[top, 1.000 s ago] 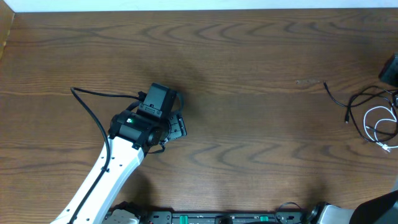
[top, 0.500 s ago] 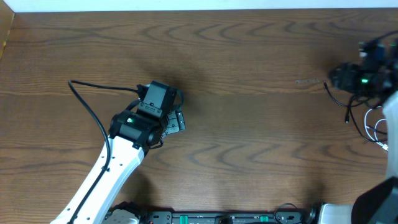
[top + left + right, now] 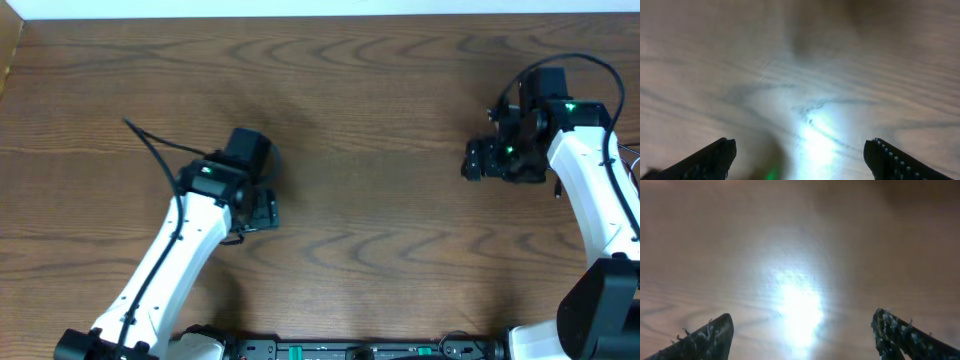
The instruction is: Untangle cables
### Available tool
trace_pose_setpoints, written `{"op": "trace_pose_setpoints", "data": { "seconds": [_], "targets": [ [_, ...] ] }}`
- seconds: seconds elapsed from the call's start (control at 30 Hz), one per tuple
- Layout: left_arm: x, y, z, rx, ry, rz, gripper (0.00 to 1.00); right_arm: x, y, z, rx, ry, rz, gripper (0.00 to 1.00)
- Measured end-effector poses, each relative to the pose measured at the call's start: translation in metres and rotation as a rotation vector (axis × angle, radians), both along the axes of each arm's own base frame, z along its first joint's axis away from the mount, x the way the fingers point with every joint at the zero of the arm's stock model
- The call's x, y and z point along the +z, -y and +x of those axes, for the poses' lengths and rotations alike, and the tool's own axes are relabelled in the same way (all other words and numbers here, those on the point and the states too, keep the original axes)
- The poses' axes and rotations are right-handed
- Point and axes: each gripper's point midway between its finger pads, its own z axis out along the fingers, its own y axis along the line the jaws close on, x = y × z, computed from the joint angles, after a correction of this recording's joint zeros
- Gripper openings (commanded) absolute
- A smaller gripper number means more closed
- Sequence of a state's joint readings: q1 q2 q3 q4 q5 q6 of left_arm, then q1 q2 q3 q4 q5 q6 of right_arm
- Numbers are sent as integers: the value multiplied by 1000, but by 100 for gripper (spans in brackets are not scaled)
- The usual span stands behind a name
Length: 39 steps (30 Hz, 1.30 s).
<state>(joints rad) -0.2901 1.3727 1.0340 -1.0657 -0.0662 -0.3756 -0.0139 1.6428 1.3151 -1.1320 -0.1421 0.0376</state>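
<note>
Both left gripper (image 3: 801, 152) and right gripper (image 3: 802, 330) just opened, empty over the table (image 3: 380, 200) beneath, so the cables remain ungrasped.

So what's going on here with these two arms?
Two robot arms are meant to untangle cables, but nothing is being handled right now. The left tool and the right tool both hang open and empty over bare wood of the table, one toward the left, one near the right side. The cables can't be made out clearly at this moment.
</note>
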Motion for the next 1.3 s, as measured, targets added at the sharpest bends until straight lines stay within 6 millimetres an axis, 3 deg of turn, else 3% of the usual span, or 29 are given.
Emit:
{"op": "trace_pose_setpoints", "data": {
  "seconds": [0.17,0.23,0.33,0.43,0.47,0.6,0.77,0.9,1.1,1.3],
  "targets": [
    [0,6,-3,-41,-23,-67,86,0,2,-8,-13,-21,-14,92],
    [4,8,-4,-51,-6,-85,86,4,3,-13,-19,20,-16,98],
    [12,9,-4,-65,55,-104,86,18,3,-20,-32,152,-16,99],
    [20,9,-9,-78,172,-136,86,37,3,-31,-38,300,-15,99],
    [22,8,-12,-81,206,-145,99,44,3,-36,-39,370,-14,99],
    [35,5,-27,-98,410,-194,99,61,3,-55,-44,530,-16,99],
    [80,-10,-43,-82,730,-206,99,83,4,-83,-48,717,-18,99],
    [98,-19,-55,-67,843,-202,99,79,3,-101,-48,708,-17,99],
    [100,-21,-58,-63,856,-198,99,58,4,-122,-49,590,-22,99],
    [100,-21,-58,-63,855,-198,99,52,3,-130,-48,549,-22,99]
  ]
}}
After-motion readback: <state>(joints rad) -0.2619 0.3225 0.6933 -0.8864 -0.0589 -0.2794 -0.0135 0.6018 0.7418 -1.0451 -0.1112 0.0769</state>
